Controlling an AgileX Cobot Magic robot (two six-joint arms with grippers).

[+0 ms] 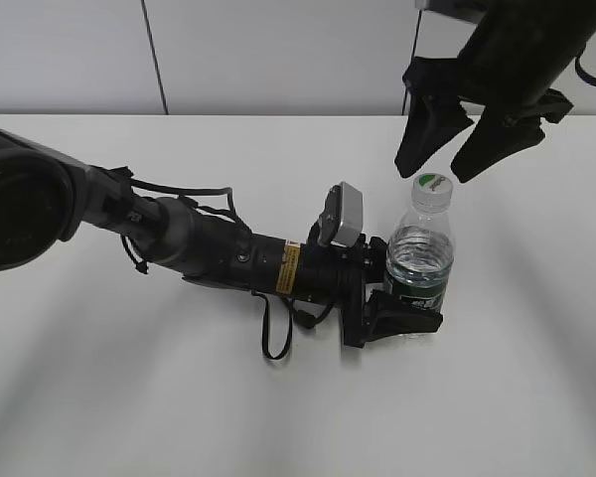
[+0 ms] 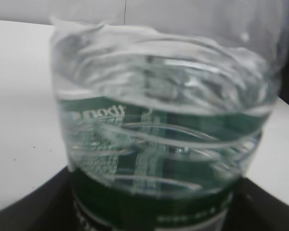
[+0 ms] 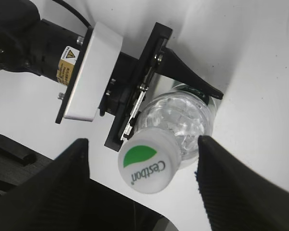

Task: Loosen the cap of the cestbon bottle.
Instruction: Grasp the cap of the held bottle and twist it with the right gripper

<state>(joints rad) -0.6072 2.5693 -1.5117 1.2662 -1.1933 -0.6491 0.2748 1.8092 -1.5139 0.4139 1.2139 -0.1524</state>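
The cestbon bottle (image 1: 418, 266) stands upright on the white table, clear and ribbed with a dark green label band. Its white cap (image 1: 432, 189) with a green patch is on the neck. My left gripper (image 1: 402, 298) is shut on the bottle's lower body at the label. The left wrist view is filled by the bottle (image 2: 164, 144). My right gripper (image 1: 437, 164) hangs open just above the cap, fingers apart and not touching it. In the right wrist view the cap (image 3: 148, 164) lies between the open fingers (image 3: 142, 163), above the bottle (image 3: 183, 120).
The left arm (image 1: 219, 253) lies low across the table from the left, with a white camera block (image 1: 344, 214) by the bottle. The white table (image 1: 536, 378) reaches a grey wall at the back.
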